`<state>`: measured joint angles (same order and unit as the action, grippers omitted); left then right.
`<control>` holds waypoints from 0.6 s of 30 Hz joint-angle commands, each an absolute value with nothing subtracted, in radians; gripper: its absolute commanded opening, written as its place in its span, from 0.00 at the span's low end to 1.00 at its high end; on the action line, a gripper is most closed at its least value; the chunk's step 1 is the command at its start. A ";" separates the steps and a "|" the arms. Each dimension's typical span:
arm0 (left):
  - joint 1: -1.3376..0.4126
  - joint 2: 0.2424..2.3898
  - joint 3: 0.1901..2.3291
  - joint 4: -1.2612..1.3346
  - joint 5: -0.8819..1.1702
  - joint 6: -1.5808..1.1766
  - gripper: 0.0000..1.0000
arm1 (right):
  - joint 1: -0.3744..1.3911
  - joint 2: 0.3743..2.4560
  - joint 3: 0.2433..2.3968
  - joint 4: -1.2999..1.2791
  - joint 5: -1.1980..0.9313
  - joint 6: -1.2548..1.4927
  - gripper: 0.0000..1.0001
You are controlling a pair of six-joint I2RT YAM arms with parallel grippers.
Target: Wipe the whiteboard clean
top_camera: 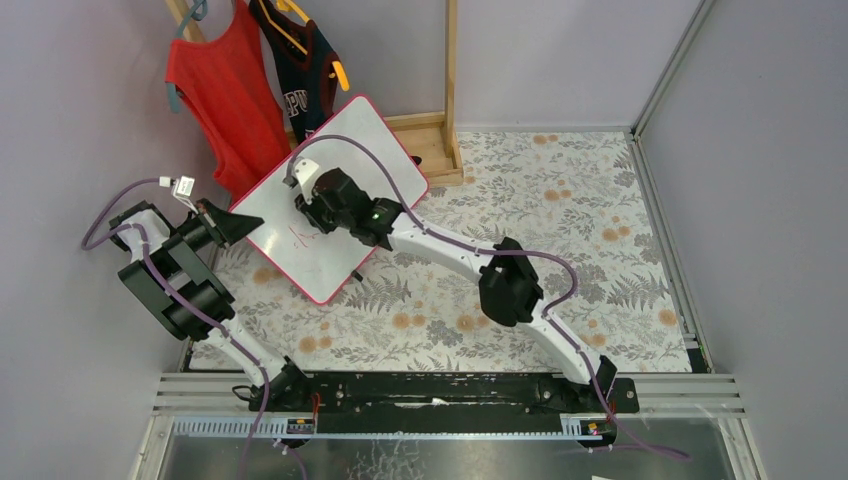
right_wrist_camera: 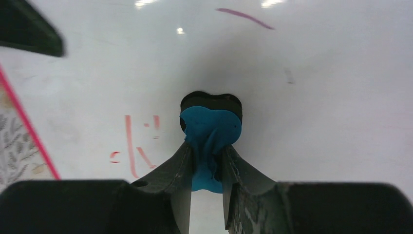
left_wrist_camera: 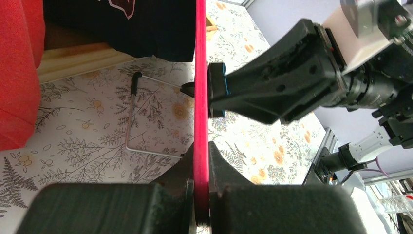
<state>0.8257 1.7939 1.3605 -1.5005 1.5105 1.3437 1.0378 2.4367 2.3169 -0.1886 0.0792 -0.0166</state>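
Note:
The whiteboard [top_camera: 335,255] stands tilted at the table's back left, white with a thin pink-red frame. My left gripper [top_camera: 238,222] is shut on its left edge; in the left wrist view the jaws [left_wrist_camera: 201,163] clamp the red frame [left_wrist_camera: 200,73]. My right gripper [top_camera: 306,206] is over the board's face, shut on a blue eraser [right_wrist_camera: 211,126] with a black pad that presses against the white surface [right_wrist_camera: 321,122]. Faint red marks [right_wrist_camera: 131,146] lie left of the eraser, and a purple stroke [right_wrist_camera: 246,17] sits farther up. The eraser [left_wrist_camera: 219,83] also shows edge-on against the board.
Behind the board stands a wooden rack [top_camera: 450,90] with a red top [top_camera: 225,90] and a dark shirt [top_camera: 300,60] on hangers. The table has a floral cloth [top_camera: 560,220]. A thin wire leg [left_wrist_camera: 127,122] props the board from behind. Grey walls close in both sides.

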 commanded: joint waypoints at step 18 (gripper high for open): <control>0.828 1.789 1.323 -1.454 1.360 1.390 0.00 | 1.035 2.472 2.334 -0.158 -0.001 0.020 0.00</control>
